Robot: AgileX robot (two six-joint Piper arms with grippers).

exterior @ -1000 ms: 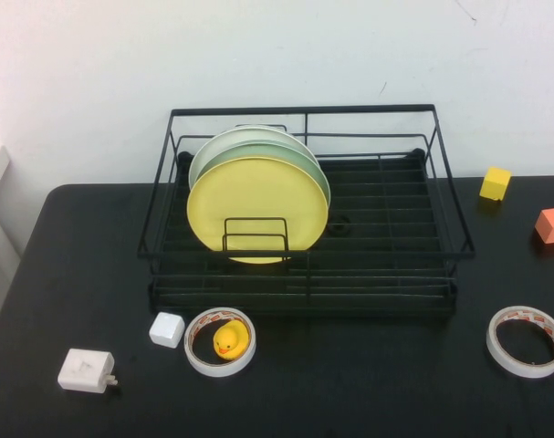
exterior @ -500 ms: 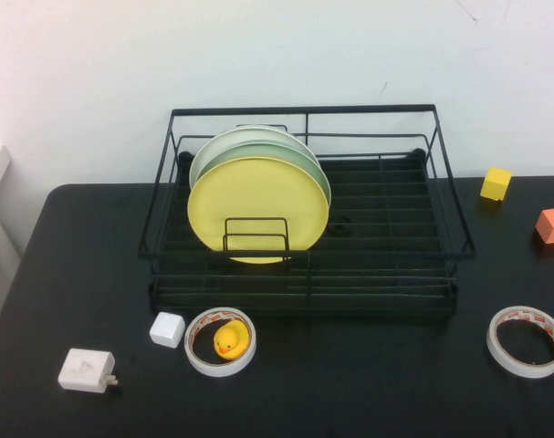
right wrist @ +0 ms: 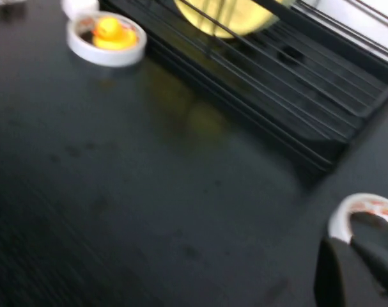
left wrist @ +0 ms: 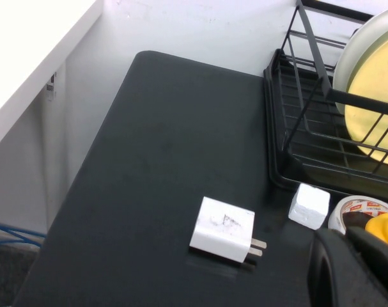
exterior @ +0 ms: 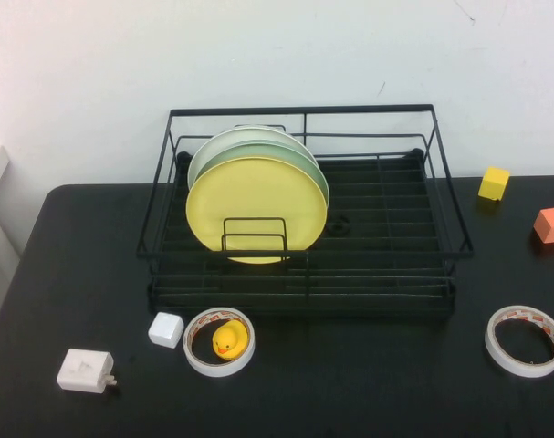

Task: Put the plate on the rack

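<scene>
Jaws of left gripper (left wrist: 356, 272) and right gripper (right wrist: 363, 272) shut, empty, both off-table-edge; matte yellow plate (exterior: 256, 203) stands upright in black wire rack (exterior: 386, 237).

A matte black worktop (exterior: 67, 265) with rounded corners meets a plain white wall (exterior: 85, 82). A white ledge (left wrist: 27, 45) stands beside it, blue cables (left wrist: 11, 231) below.

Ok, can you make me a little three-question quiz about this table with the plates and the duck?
1. True or false: the round yellow plastic plate stands upright in the black wire dish rack.
2. What sits inside the white tape ring by the rack?
3. Which is nearer the orange cube: A) small yellow cube, B) white plug charger?

Key: 1 true. 2 the yellow rubber duck. 3 A.

The left gripper and right gripper show only in their wrist views.
</scene>
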